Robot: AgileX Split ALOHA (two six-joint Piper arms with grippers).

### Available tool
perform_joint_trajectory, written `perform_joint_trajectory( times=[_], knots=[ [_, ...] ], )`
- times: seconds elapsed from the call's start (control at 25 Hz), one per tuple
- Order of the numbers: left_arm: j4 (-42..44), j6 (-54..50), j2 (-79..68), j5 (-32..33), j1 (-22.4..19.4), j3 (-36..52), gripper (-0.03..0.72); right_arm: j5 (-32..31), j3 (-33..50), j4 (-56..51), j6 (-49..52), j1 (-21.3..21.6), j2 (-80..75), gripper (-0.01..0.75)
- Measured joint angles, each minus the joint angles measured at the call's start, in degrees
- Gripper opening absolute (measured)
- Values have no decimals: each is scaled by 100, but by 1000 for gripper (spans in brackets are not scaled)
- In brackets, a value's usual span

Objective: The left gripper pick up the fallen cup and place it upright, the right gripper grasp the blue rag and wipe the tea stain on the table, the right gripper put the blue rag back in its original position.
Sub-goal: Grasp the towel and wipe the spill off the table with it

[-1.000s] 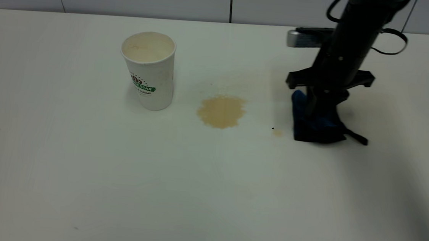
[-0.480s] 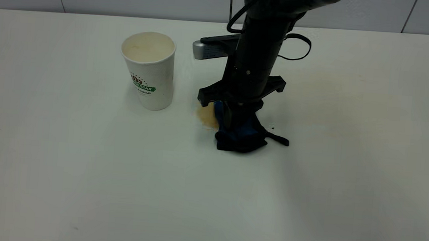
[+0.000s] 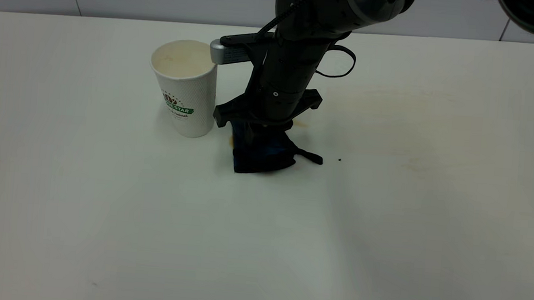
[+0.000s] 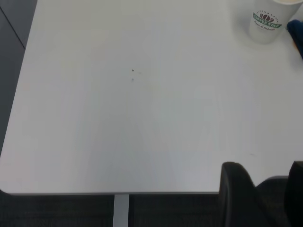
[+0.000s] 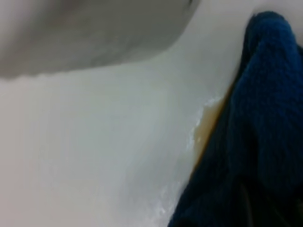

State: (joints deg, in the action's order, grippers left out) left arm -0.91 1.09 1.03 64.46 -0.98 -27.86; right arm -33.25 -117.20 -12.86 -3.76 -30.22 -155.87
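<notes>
A wide bare stretch of the white table (image 3: 146, 236) fills the foreground of the exterior view, marked only by a few dark specks. Farther in, the right gripper (image 3: 262, 135) stands nearly upright over the middle of the table, its jaws pinching the blue rag (image 3: 262, 154) and pressing it flat against the surface, the rag's thin black strap tail trailing toward the right arm's side. The rag lies on top of the tea stain (image 3: 232, 141), of which only a thin brown sliver shows at the rag's edge nearest the cup; the right wrist view shows the same brown wet rim (image 5: 208, 125) peeking out beside the dark blue cloth (image 5: 265, 118). A tiny dark spot and faint tan smears remain on the table beyond the rag, toward the right arm's side. Just beside the gripper's clamp body stands the white paper cup (image 3: 185, 87), upright with its mouth open upward and its green banner logo facing the camera, so the first step looks complete. The left gripper (image 4: 262, 182) hangs at the table's edge, well away from the cup (image 4: 266, 21), its fingertips spread and holding nothing. By the look of it, the wiping is in hand but not finished, since brown liquid still shows; returning the rag to its original place is yet to come.
</notes>
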Motion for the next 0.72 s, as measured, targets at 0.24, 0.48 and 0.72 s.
perform_joint_trajectory(
  times=[0.24,0.48,0.72],
  knots=[
    [0,0,0,0,0,0,278,428,-31,-72,84,177,-59,80],
    [0,0,0,0,0,0,278,538,-38,-72,87,704,-70,80],
    [0,0,0,0,0,0,278,162,-66,2,126,1372,-70,80]
  ],
)
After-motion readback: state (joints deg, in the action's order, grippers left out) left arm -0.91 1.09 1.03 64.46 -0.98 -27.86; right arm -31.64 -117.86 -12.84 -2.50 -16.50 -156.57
